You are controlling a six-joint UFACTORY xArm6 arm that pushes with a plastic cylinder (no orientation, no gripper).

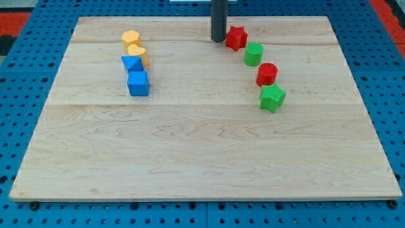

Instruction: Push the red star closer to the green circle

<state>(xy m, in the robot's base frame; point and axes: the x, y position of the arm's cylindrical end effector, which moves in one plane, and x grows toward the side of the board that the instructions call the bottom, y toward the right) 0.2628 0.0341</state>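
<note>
The red star [236, 38] lies near the view's top, right of centre. The green circle [254, 54] lies just below and right of it, almost touching. My tip [218, 40] is the lower end of a dark rod that comes down from the view's top. It stands right at the star's left side, close to or touching it.
A red circle [267, 74] and a green star [272, 97] continue the row below the green circle. At the left lie a yellow hexagon [130, 38], a yellow heart [137, 53], a blue triangle-like block [132, 64] and a blue cube [138, 83]. The wooden board [202, 152] sits on a blue pegboard.
</note>
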